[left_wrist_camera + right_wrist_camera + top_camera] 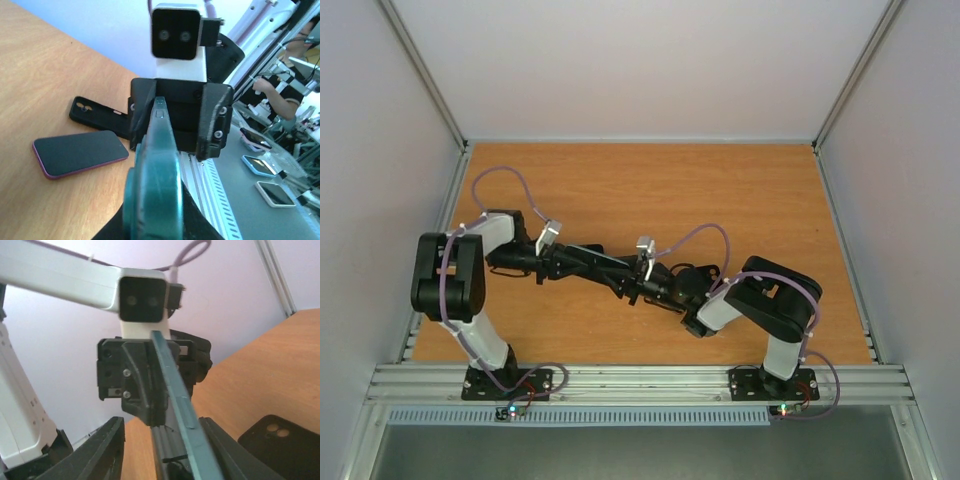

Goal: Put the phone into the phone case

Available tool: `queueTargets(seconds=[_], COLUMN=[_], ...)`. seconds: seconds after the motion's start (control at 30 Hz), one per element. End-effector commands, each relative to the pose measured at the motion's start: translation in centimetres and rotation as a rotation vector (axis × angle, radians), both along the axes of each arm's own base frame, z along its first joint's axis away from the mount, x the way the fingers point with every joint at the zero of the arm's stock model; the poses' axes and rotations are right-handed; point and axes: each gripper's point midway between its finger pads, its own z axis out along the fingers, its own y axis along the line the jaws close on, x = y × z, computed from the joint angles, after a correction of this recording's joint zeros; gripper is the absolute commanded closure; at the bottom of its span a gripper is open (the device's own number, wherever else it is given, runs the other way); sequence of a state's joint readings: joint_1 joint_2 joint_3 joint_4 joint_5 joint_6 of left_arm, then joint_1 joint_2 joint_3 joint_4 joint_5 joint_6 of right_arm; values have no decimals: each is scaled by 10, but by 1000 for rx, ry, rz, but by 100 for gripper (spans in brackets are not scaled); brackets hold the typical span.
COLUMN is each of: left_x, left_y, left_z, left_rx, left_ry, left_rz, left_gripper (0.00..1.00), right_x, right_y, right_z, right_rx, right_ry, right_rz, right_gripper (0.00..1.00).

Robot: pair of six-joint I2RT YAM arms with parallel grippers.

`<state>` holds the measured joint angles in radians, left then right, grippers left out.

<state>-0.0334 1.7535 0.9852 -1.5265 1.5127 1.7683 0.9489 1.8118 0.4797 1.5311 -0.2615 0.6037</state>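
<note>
The left gripper (558,262) is clenching its jaws on one end of a thin teal slab (159,131), which is showing only its narrow edge; with what look like side buttons along that edge it is looking like a phone, though no view is showing its face. The slab is hanging in the air above the wooden surface (650,190), running from the left gripper across to the right gripper (176,120). The right jaws are straddling the slab's far end and standing wider than it is thick. In the left wrist view the slab is sitting close to one black finger (142,117) and leaving a gap to the other. Below the two arms, a pink-edged phone (80,152) is lying flat on the surface with its dark screen facing up. A black case (97,114) with camera cut-outs is lying flat just beyond it, its near edge close to the phone's corner; whether they are touching I cannot tell. Part of the case is hiding behind the right gripper. From above, the arms are partly covering both of these things.
</note>
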Motion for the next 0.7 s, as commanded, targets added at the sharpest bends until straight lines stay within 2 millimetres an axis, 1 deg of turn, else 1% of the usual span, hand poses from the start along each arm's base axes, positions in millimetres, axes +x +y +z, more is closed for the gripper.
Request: queueTargets(seconds=[0.0,0.1,0.17,0.2,0.3,0.37,0.43,0.47,0.5,0.53,0.57,0.67], left_x=[-9,-16,-14,-13,-7,-5,-4,-5,-5,-6,-6,-6], left_y=[2,3,5,5,5,5,5,5,5,5,5,5], left_z=[46,50,50,49,46,45,45,45,45,45,46,45], left_rx=[-81,-84,-84,-84,-83,-83,-82,-82,-82,-81,-80,-75], left_ry=[4,-57,-61,-54,-27,-11,-6,-7,-9,-13,-17,-15], left_rz=[94,101,106,109,111,111,111,110,109,109,106,99], left_gripper=[99,99,99,99,99,99,99,99,98,94,86,51], right_x=[-15,-17,-17,-17,-16,-17,-20,-20,-21,-22,-22,-25], right_y=[-16,-13,-12,-12,-13,-12,-12,-12,-13,-13,-13,-14], right_z=[79,77,75,73,72,73,75,75,76,76,76,77], right_rx=[283,278,274,271,268,268,268,268,267,266,265,262], right_ry=[-212,-205,-202,-202,-204,-210,-222,-225,-229,-234,-236,-244], right_rz=[3,21,20,19,11,17,28,28,28,30,32,38], right_gripper=[62,62,62,64,72,80,96,99,99,99,99,99])
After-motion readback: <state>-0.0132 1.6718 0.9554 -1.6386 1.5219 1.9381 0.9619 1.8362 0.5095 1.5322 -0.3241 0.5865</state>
